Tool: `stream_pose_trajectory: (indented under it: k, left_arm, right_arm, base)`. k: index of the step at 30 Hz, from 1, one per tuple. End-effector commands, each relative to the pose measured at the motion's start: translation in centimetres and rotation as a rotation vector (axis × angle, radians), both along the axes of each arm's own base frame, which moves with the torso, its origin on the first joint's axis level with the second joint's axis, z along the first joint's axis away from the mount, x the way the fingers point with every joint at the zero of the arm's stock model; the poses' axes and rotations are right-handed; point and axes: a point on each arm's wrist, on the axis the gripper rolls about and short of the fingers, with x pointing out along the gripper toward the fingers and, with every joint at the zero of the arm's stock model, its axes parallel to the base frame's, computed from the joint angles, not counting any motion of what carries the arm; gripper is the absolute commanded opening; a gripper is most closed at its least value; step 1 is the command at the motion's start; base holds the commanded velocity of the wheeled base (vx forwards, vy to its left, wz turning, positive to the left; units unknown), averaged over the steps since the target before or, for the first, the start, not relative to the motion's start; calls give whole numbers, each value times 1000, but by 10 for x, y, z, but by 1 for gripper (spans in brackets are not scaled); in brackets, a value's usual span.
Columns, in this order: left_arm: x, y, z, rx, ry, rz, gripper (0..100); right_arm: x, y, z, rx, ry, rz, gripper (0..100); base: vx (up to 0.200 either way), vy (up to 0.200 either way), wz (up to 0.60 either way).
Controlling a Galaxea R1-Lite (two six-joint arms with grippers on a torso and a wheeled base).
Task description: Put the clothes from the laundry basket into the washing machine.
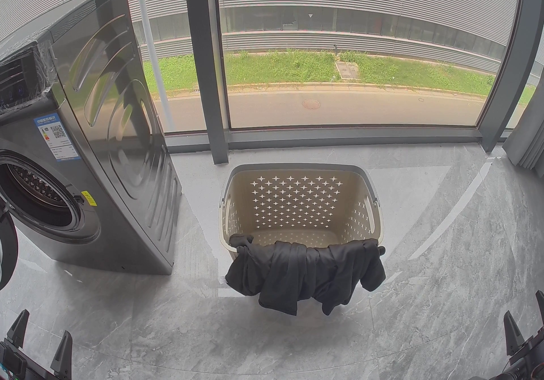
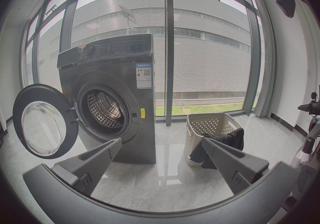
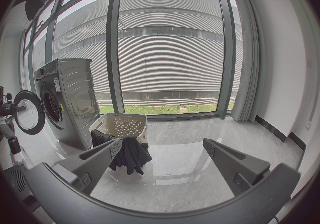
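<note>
Clothes [image 1: 306, 279] over near rim of laundry basket [image 1: 294, 200]; washing machine [image 1: 113, 132] apart, door [image 2: 45, 124] open

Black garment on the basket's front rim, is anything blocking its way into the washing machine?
Nothing visible blocks the black garment. The door of the washing machine hangs open, and only floor lies between the laundry basket and the drum.

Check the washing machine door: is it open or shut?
Open. The round door is swung wide to one side of the washing machine, and the bare metal drum shows through the opening.
</note>
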Motion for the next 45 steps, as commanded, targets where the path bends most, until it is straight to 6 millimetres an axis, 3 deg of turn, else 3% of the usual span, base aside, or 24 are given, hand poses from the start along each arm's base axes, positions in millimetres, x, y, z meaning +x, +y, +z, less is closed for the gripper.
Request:
stream_pose_trajectory:
  k: [1,45]
  left_arm:
    - [0,0,-5,0,2,0,100]
    - [0,0,-5,-2,0,0,100]
  right_arm:
    - [0,0,-5,0,4,0,100]
    - [0,0,-5,-6,3,-2,100]
  base:
    - [0,0,0]
    - [0,-14,0]
